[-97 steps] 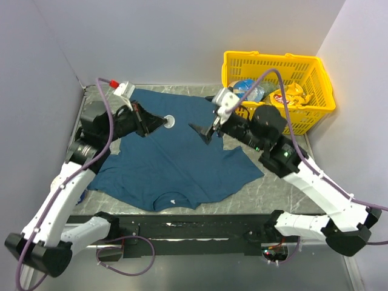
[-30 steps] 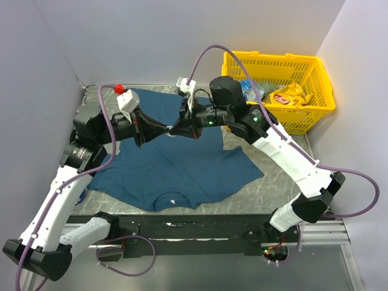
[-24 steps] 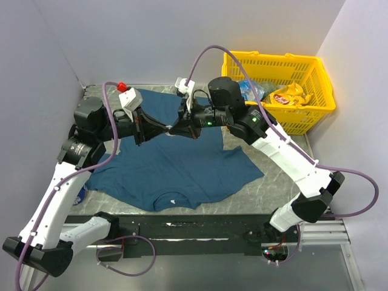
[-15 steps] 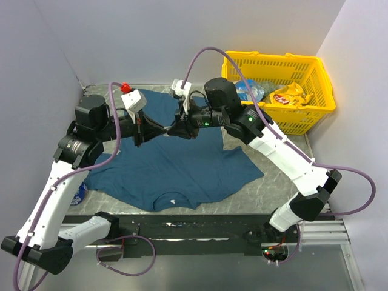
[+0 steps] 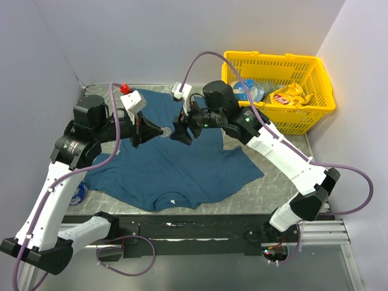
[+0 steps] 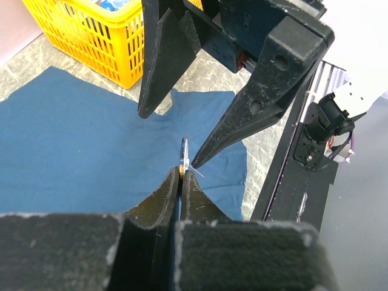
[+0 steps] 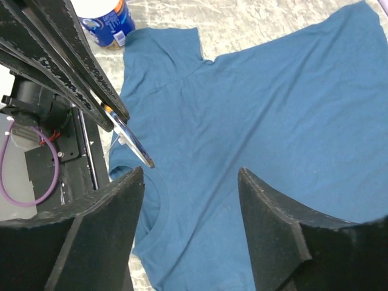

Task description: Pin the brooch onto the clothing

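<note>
Brooch (image 6: 183, 155), one, in left hand (image 6: 180, 177); one T-shirt (image 5: 182, 170) below

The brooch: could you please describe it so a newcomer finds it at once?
Find the blue T-shirt, then the left gripper above its far half. The brooch is the small flat disc pinched at its tips; unlike the white neck label, it hangs in mid-air.

We find the clothing (image 5: 176, 163) flat on the table (image 5: 248, 179), the basket (image 5: 315, 91) behind it at right. Above the clothing the brooch (image 5: 165, 130) sits in the left gripper (image 5: 151, 128), the right gripper (image 5: 182, 132) just beside it.
</note>
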{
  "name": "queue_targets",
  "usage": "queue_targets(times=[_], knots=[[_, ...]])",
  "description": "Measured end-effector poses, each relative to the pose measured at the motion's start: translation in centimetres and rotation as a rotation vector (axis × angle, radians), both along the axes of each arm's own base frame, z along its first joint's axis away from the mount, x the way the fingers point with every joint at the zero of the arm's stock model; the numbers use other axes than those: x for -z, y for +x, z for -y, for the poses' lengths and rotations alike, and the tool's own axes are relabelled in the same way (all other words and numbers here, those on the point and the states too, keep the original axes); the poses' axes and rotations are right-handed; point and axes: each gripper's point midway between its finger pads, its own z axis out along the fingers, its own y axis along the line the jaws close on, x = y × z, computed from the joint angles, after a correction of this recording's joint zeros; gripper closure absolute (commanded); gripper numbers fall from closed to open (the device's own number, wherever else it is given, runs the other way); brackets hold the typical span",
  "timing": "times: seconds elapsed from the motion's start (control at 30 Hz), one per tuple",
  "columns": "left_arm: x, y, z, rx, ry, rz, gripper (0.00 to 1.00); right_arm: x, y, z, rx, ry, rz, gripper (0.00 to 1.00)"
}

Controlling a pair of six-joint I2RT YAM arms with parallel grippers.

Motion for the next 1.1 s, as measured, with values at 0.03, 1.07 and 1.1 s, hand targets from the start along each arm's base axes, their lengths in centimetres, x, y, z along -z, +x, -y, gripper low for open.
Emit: queue_targets(times=[0.03,1.07,1.1], knots=[[0.0,0.0,0.0,0.000,0.001,-0.001,0.99,0.1,0.0,0.0,-0.001,0.001,0.000,0.27],[4.8,6.3,-0.6,-0.447,0.274,0.048,0.99,-0.5,3.9,4.2,0.243,0.120,-0.127,0.17],[5.4,6.8,-0.7,-0.476,0.298,0.043,0.99,-0.6,3.9,4.2,0.249,0.123,-0.131,0.16]])
